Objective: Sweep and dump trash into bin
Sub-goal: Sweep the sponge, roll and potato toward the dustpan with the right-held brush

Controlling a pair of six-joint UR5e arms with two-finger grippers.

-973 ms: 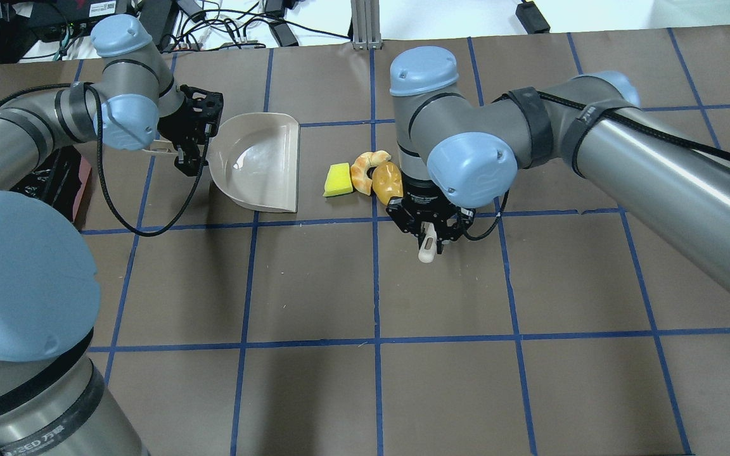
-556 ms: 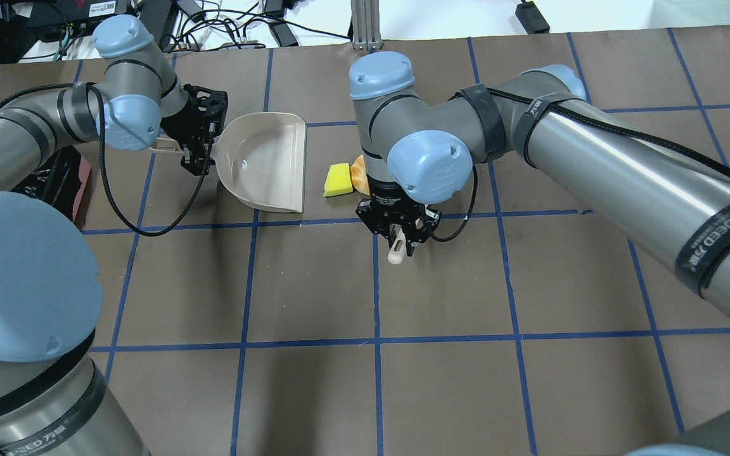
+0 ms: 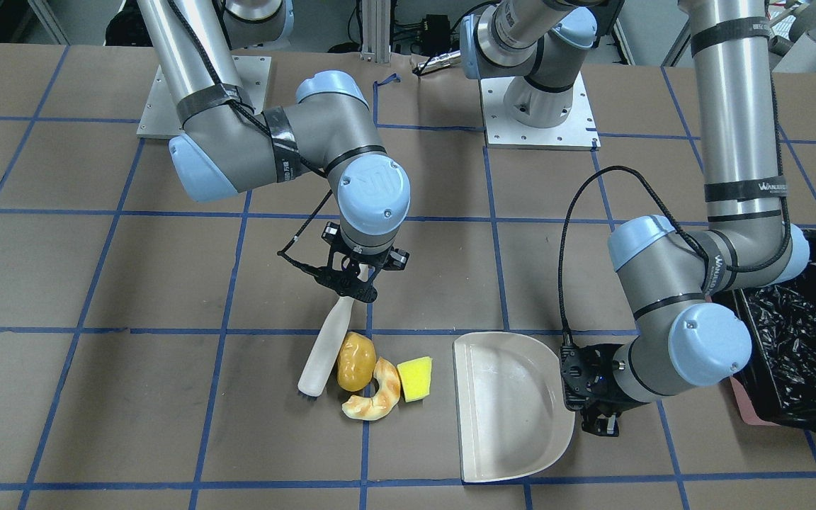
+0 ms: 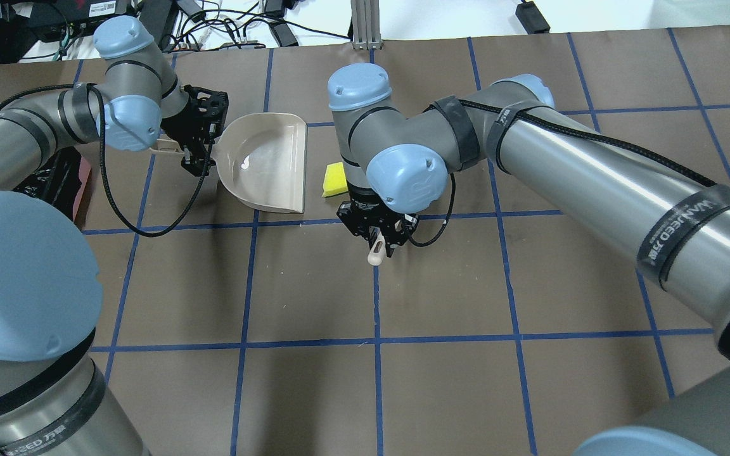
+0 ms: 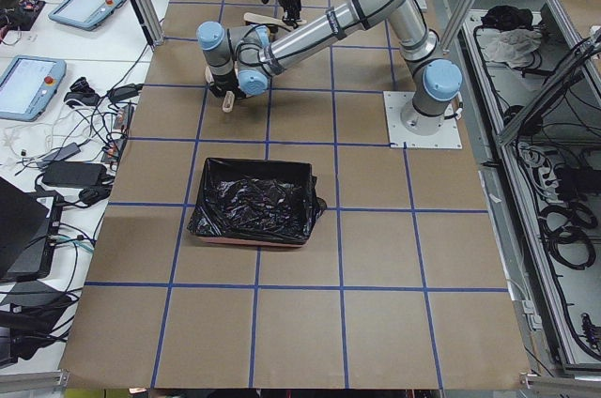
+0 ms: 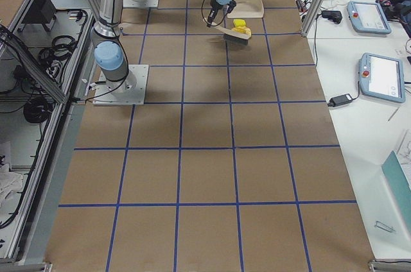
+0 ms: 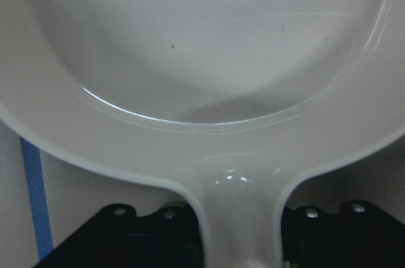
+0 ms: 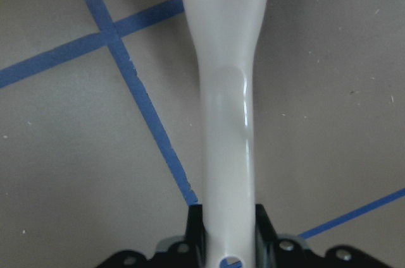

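The brown desk point(image 3: 167, 439) carries blue tape lines; in the front-facing view we see the right pincer point(image 3: 355, 285) clamped on a white brush point(image 3: 324, 350), which touches the potato-like lump point(image 3: 355, 361), with the croissant point(image 3: 374, 400) and the yellow wedge point(image 3: 415, 377) just beside. At 3 o'clock of them the left pincer point(image 3: 572, 386) grips the beige dustpan point(image 3: 507, 418) by its handle, and the black-lined bin point(image 3: 744, 405) stands further at 3 o'clock.

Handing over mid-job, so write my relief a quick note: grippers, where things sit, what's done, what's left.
Right gripper shut on the brush, its head on the table beside the potato.
Left gripper shut on the dustpan handle, pan flat, mouth facing the trash.
Potato, croissant and sponge wedge bunched between brush and dustpan; none in it.
The bin sits by the left arm, none inside.
Left: sweep them in, dump into bin.
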